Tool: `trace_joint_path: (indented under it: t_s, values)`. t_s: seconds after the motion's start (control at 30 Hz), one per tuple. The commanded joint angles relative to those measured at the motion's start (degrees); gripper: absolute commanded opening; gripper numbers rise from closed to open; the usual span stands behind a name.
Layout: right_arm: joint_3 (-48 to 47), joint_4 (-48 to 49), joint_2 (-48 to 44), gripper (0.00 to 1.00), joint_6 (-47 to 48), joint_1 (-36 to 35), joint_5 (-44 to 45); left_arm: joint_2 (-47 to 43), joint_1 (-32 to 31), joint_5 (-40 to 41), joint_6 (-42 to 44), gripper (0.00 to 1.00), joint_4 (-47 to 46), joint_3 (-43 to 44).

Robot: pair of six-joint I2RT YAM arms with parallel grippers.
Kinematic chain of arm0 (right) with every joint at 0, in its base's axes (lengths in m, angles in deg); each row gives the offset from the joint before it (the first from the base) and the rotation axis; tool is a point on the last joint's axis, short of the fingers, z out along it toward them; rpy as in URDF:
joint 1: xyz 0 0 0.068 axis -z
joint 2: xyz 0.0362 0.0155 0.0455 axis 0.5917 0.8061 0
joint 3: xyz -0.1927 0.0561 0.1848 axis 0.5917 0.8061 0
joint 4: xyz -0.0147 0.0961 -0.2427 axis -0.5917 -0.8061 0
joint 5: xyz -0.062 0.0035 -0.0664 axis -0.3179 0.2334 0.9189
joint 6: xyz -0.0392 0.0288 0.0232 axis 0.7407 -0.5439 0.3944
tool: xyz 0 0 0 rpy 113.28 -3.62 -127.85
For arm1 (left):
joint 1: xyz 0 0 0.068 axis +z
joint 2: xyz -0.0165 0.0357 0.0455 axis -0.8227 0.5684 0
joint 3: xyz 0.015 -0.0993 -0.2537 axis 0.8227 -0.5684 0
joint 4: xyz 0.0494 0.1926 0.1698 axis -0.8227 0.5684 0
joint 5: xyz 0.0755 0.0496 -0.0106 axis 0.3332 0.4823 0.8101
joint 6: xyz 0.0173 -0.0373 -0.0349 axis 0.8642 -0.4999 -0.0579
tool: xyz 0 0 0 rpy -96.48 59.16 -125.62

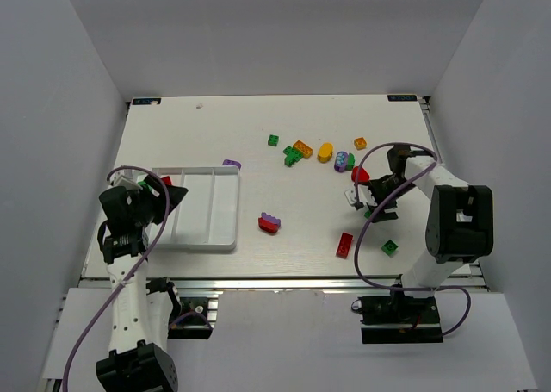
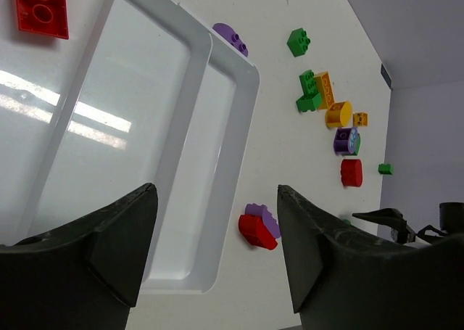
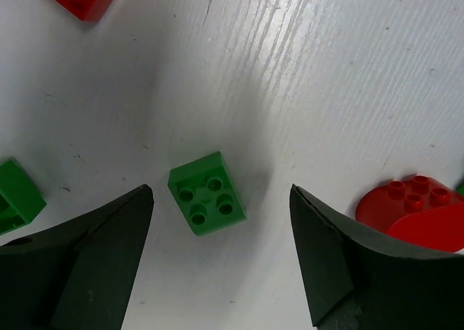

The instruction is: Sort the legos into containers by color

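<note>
The white tray [image 1: 225, 211] with its long containers lies at the left, and a flat red lego [image 2: 42, 9] rests in its leftmost compartment. My left gripper [image 2: 216, 192] hangs open over the tray's left side with nothing between its fingers. Beyond the tray's corner lies a red lego stuck to a purple one [image 2: 257, 228]. My right gripper [image 3: 221, 188] stands open, low over the table, straddling a small green lego [image 3: 206, 194] that lies studs up without touching either finger. In the top view the right gripper [image 1: 370, 201] is at the right of the table.
Loose legos lie at the back middle: green [image 1: 273, 140], orange [image 1: 302, 147], yellow [image 1: 325, 152], purple [image 1: 344, 160]. A purple one [image 1: 231, 164] sits by the tray's far corner. A red round lego [image 3: 406, 199], a red bar [image 1: 345, 245] and a green one [image 1: 390, 247] lie near the right gripper.
</note>
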Motion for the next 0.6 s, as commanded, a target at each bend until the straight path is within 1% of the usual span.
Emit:
trace_joint_path:
  t_s: [0.0, 0.2, 0.33, 0.4, 0.5, 0.53, 0.57]
  values:
    - [-0.2, 0.5, 1.2, 0.80, 11.5, -0.2, 0.5, -1.0, -0.3, -1.6, -1.1, 0.76, 0.2, 1.7]
    - [0.8, 3.9, 3.7, 0.77, 10.9, -0.2, 3.0, -1.3, -0.2, -3.6, -2.9, 0.76, -1.2, 2.4]
    - [0.9, 5.1, 5.0, 0.70, 10.7, -0.2, 4.6, -2.1, -0.3, -5.8, -6.3, 0.76, -3.5, 1.7]
    - [0.7, 5.2, 5.2, 0.67, 10.6, -0.2, 4.9, -2.4, -0.2, -8.1, -8.2, 0.77, -6.3, 1.0]
    - [0.4, 4.7, 5.3, 0.58, 9.9, -0.2, 4.9, -3.0, -0.3, -10.2, -12.9, 0.77, -11.0, -1.7]
    - [0.3, 4.5, 5.2, 0.52, 9.8, -0.2, 4.9, -3.2, -0.4, -11.4, -15.1, 0.77, -12.3, -3.3]
    - [0.2, 4.4, 5.0, 0.49, 9.5, -0.2, 4.7, -3.6, -0.6, -12.0, -16.5, 0.77, -15.1, -4.1]
